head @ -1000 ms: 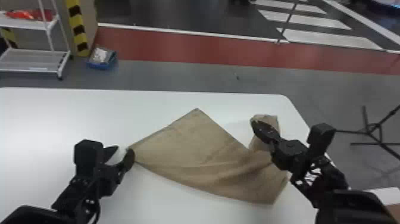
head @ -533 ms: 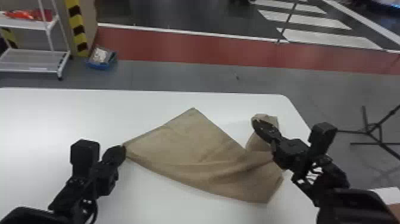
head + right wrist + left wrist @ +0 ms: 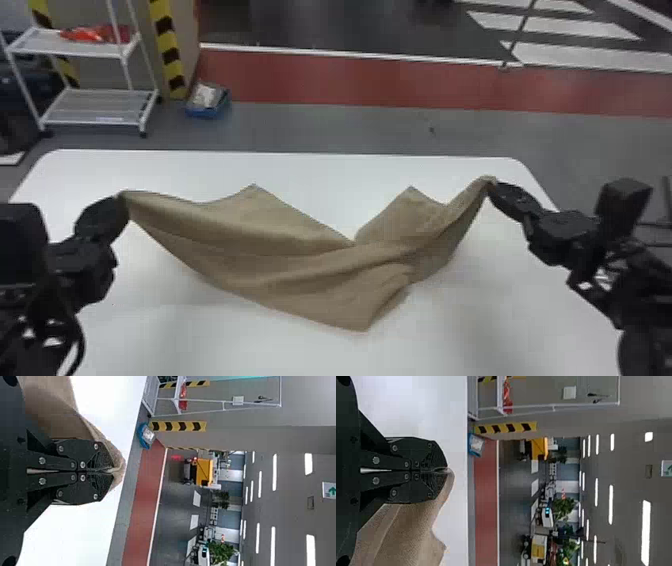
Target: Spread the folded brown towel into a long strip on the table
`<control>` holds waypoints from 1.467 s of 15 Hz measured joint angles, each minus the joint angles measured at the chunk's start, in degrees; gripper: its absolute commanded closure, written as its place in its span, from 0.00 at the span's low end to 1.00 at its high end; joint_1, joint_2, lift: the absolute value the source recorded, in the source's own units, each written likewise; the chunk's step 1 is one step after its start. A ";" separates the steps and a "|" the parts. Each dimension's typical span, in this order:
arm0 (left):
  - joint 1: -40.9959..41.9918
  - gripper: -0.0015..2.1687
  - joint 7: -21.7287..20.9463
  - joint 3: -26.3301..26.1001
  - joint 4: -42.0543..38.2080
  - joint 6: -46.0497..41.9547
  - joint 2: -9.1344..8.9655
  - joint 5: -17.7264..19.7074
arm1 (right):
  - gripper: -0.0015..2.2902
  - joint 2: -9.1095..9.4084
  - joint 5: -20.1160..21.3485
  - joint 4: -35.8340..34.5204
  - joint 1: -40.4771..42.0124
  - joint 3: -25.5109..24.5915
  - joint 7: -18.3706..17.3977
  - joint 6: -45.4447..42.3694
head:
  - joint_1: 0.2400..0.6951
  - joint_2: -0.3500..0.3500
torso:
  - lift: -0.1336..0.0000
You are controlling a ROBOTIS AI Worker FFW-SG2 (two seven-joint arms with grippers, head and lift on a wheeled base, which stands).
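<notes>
Left gripper (image 3: 445,470) and right gripper (image 3: 112,470) closed tight, pinching left and right ends of brown towel (image 3: 300,260), presumably to pull creased middle straight above table (image 3: 200,345).

Parts of the towel (image 3: 280,260) are hidden in the left gripper (image 3: 121,198) and right gripper (image 3: 492,185), the head view cuts off the near side of the table (image 3: 225,345), and red stuff (image 3: 95,34) on the rack (image 3: 90,121) blurs past naming
</notes>
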 measured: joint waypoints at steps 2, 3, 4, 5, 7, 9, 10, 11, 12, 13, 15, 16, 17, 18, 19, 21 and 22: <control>3.34 0.79 2.63 4.54 -8.76 3.51 -0.01 0.22 | 0.65 -0.53 -0.12 -1.55 0.17 -4.47 1.70 0.96 | 1.00 0.35 | 0.15; 4.27 0.79 2.96 6.12 -11.73 3.99 -0.06 0.87 | 0.65 -0.58 -0.31 -2.30 0.85 -6.76 2.04 1.06 | 1.00 0.33 | 0.15; 4.88 0.79 2.96 7.85 -14.49 4.20 -0.11 2.26 | 0.65 -0.56 -0.91 -3.20 2.22 -9.67 2.40 1.10 | 1.00 0.31 | 0.15; 5.11 0.79 2.36 9.20 -16.62 4.65 -0.10 3.70 | 0.65 -0.34 -1.65 -4.27 3.89 -12.43 2.84 1.19 | 1.00 0.29 | 0.15; 5.19 0.79 1.63 10.17 -19.53 7.74 -0.02 4.71 | 0.65 0.00 -1.73 -5.84 6.35 -14.74 4.76 1.16 | 1.00 0.25 | 0.15; 5.01 0.79 1.15 9.70 -20.46 9.60 0.00 4.56 | 0.65 -0.06 -0.34 -6.71 6.89 -13.58 6.29 1.47 | 1.00 0.26 | 0.15; 4.67 0.79 1.07 9.33 -20.36 9.76 0.00 4.42 | 0.65 -0.23 0.27 -7.27 6.57 -12.47 7.35 2.35 | 1.00 0.27 | 0.15; 4.09 0.79 1.06 9.12 -19.70 9.76 -0.01 4.31 | 0.65 -0.31 0.91 -7.64 5.62 -11.38 8.59 3.59 | 1.00 0.30 | 0.15; 3.33 0.79 1.06 9.03 -18.74 9.72 -0.02 4.25 | 0.65 -0.38 1.89 -7.77 4.34 -10.34 9.24 4.82 | 1.00 0.32 | 0.15; 2.09 0.79 1.01 9.01 -17.19 9.70 -0.01 4.18 | 0.65 -0.49 3.71 -7.72 2.27 -8.84 10.02 6.23 | 1.00 0.34 | 0.15; -1.35 0.79 1.04 8.97 -12.98 9.01 0.12 3.96 | 0.65 -0.90 7.97 -5.99 -3.04 -5.42 11.19 8.82 | 0.98 0.38 | 0.15; -3.61 0.79 1.35 8.97 -10.29 8.31 0.37 3.88 | 0.65 -1.20 10.02 -4.03 -6.40 -3.61 11.30 9.75 | 0.92 0.42 | 0.15; -6.56 0.79 1.53 8.92 -7.10 7.80 0.78 3.85 | 0.65 -1.63 11.80 -0.82 -10.49 -1.72 11.67 10.08 | 0.92 0.42 | 0.15; -9.65 0.79 1.65 8.55 -3.94 7.50 1.33 3.85 | 0.65 -2.07 12.98 2.96 -14.60 -0.11 12.11 9.68 | 0.85 0.44 | 0.15; -13.49 0.79 1.95 7.70 0.05 6.52 2.32 3.85 | 0.65 -2.46 13.89 8.16 -19.78 1.58 12.33 8.25 | 0.80 0.45 | 0.15; -19.42 0.79 2.48 6.52 5.57 4.52 3.59 3.94 | 0.65 -2.70 14.04 17.35 -28.62 3.54 12.41 4.38 | 0.68 0.46 | 0.15; -21.54 0.79 2.56 6.45 6.73 4.10 3.78 4.24 | 0.65 -2.71 13.49 20.53 -31.94 3.78 12.41 2.52 | 0.62 0.47 | 0.15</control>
